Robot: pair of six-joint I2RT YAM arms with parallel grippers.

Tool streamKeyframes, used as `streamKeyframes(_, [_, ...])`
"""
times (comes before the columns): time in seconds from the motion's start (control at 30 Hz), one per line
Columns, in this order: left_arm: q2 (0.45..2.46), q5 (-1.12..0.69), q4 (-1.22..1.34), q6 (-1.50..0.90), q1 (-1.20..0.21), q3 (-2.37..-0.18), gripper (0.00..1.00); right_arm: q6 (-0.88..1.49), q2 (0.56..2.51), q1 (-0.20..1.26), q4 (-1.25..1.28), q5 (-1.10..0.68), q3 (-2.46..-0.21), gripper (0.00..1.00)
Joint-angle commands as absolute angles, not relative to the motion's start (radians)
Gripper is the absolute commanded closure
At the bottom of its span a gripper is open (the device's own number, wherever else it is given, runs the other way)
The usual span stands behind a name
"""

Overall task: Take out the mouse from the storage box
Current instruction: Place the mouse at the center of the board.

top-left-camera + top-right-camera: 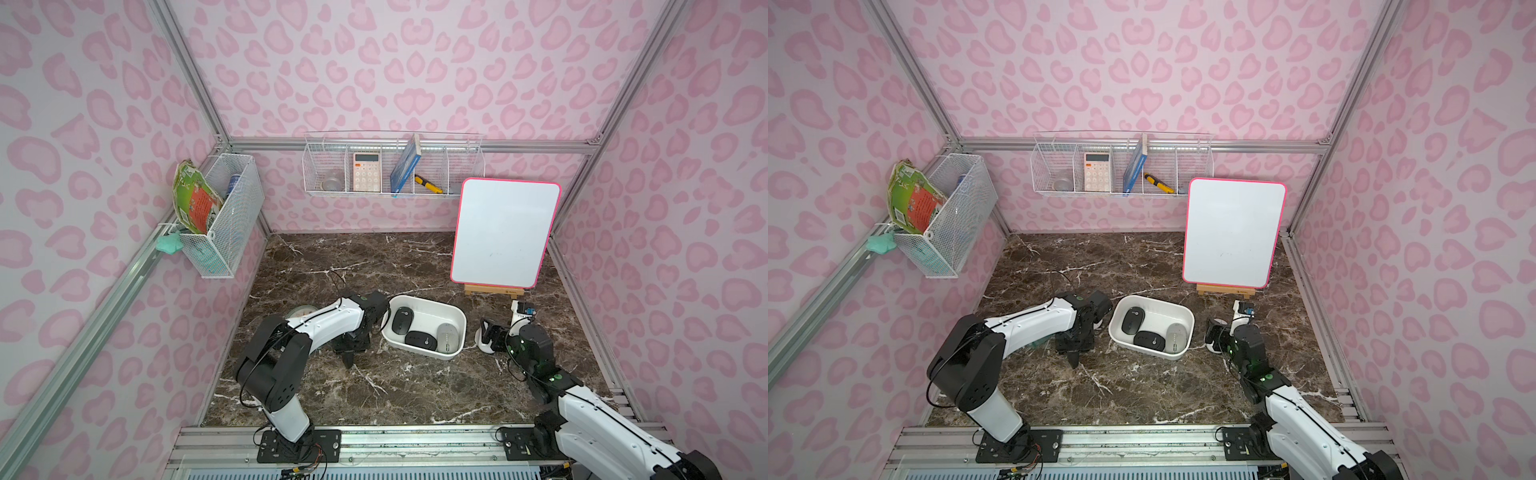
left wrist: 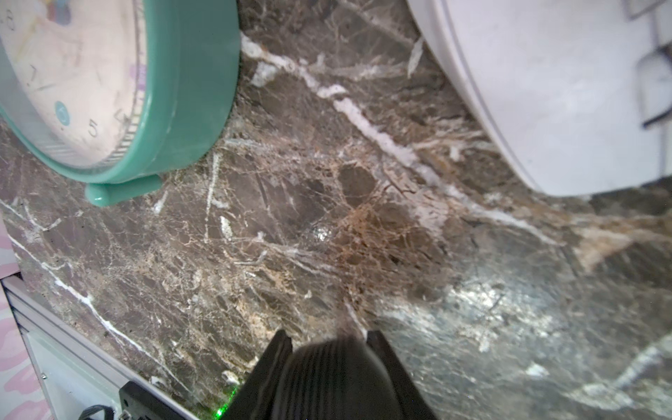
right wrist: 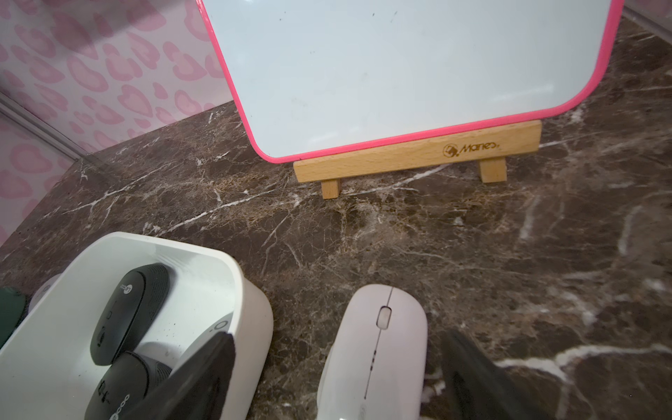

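White mouse, between jaws of right tool

Bright, even light from above w/ soft shadows only, sheen spots on the marble table & whiteboard washed pale; top views stretch at edges, left wrist view smeared, clock & black mouse out of focus.

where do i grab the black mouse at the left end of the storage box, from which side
Probably across its two long sides at mid-body, coming straight down: the black mouse lies top up, the storage box walls block any sideways approach, and bare floor shows on its side toward the grey mouse.
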State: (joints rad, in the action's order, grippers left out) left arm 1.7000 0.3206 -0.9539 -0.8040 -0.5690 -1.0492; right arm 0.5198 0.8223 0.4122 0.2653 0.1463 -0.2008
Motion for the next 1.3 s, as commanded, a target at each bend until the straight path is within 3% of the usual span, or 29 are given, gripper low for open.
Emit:
streamKeyframes(0.0, [1.707,0.31,-0.945,-0.796,-0.574,-1.058,0.57,0.512,0.822,0.412,0.293,0.148,-0.198,0.09])
streamKeyframes(0.07, [1.712,0.309,-0.937,-0.796,-0.579,-1.059,0.52,0.512,0.822,0.413,0.294,0.147,-0.198,0.09])
streamKeyframes(0.43, [1.724,0.284,-0.92,-0.797,-0.6,-1.077,0.49,0.512,0.822,0.413,0.293,0.147,-0.198,0.09])
streamKeyframes(0.7, [1.681,0.267,-0.893,-0.787,-0.602,-1.064,0.37,0.512,0.822,0.413,0.292,0.15,-0.199,0.09])
streamKeyframes(0.9, [1.543,0.258,-0.781,-0.776,-0.603,-0.98,0.24,0.518,0.846,0.422,0.205,0.148,-0.281,0.09])
streamKeyframes(1.27, [1.249,0.373,-0.659,-0.759,-0.596,-0.826,0.17,0.529,1.124,0.758,-0.111,0.357,-0.655,0.09])
